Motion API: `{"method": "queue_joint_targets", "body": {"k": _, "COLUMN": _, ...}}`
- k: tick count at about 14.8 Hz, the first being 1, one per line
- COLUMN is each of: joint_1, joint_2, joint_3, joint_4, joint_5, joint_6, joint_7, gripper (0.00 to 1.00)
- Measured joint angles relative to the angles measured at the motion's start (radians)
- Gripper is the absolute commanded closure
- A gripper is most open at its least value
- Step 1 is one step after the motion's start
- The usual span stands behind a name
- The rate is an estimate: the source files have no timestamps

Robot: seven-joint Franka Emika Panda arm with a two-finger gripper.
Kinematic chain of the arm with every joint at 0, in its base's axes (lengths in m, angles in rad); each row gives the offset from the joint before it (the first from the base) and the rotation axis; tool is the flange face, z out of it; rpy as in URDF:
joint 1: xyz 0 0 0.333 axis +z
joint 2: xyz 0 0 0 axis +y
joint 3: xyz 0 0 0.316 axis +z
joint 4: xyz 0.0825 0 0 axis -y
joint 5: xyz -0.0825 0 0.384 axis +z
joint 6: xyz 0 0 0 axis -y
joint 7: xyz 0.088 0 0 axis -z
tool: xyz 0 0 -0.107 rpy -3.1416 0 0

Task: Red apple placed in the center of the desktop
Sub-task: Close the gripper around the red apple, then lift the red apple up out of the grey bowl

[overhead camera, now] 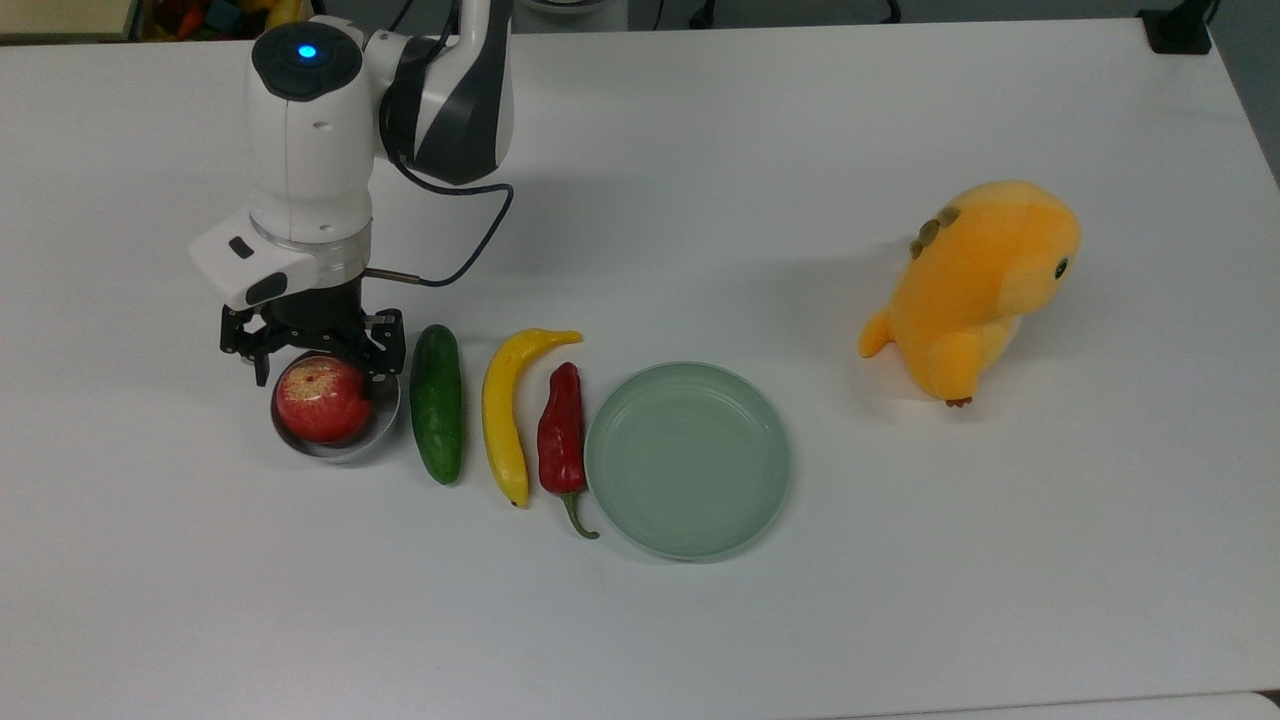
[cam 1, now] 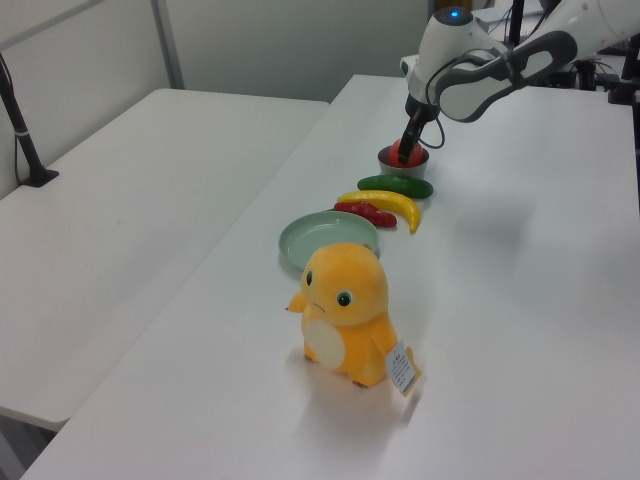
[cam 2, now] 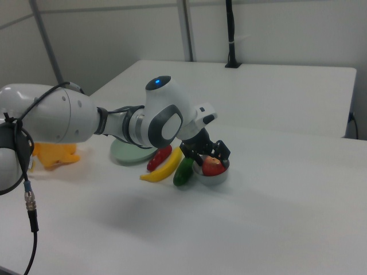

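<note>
While the apple [overhead camera: 320, 399] sits in a little grey bowl [overhead camera: 375, 432] at the top view's left end of the veggie row, the gripper [overhead camera: 313, 362] is down over it, fingers [overhead camera: 262, 368] spread apart around its far side on the white surface [overhead camera: 700, 620].

1. Desktop [cam 2: 275, 217]: plain white surface, bearing all items below
2. Robot arm [cam 2: 86, 120]: white and grey, entering from 9 o'clock, blue light on its upper joint
3. Gripper [cam 2: 209, 157]: black, at the arm's tip, lowered over the bowl, fingers spread either side of the apple
4. Red apple [cam 2: 213, 166]: seated in the bowl
5. Small grey bowl [cam 2: 211, 176]: just right of centre
6. Cucumber [cam 2: 184, 171], banana [cam 2: 163, 167], red chili pepper [cam 2: 159, 158]: side by side, running toward 9 o'clock from the bowl
7. Pale green plate [cam 2: 129, 153]: beyond the pepper, partly behind the arm
8. Orange plush toy [cam 2: 54, 156]: at 9 o'clock, mostly hidden by the arm
</note>
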Motion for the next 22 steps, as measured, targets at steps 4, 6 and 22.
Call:
{"method": "queue_joint_targets", "body": {"k": 4, "joint_1": 0.001, "joint_2": 0.01, "joint_3": 0.0, "joint_4": 0.003, "joint_5": -0.005, "joint_6": 0.004, "joint_7": -0.003, "gripper": 0.88}}
{"method": "queue_joint_targets", "body": {"k": 6, "joint_1": 0.002, "joint_2": 0.011, "joint_3": 0.0, "joint_4": 0.003, "joint_5": -0.028, "joint_6": 0.004, "joint_7": -0.003, "gripper": 1.0}}
{"method": "queue_joint_targets", "body": {"k": 22, "joint_1": 0.047, "joint_2": -0.317, "joint_3": 0.005, "joint_4": 0.007, "joint_5": 0.001, "joint_6": -0.358, "joint_7": -0.009, "gripper": 1.0}}
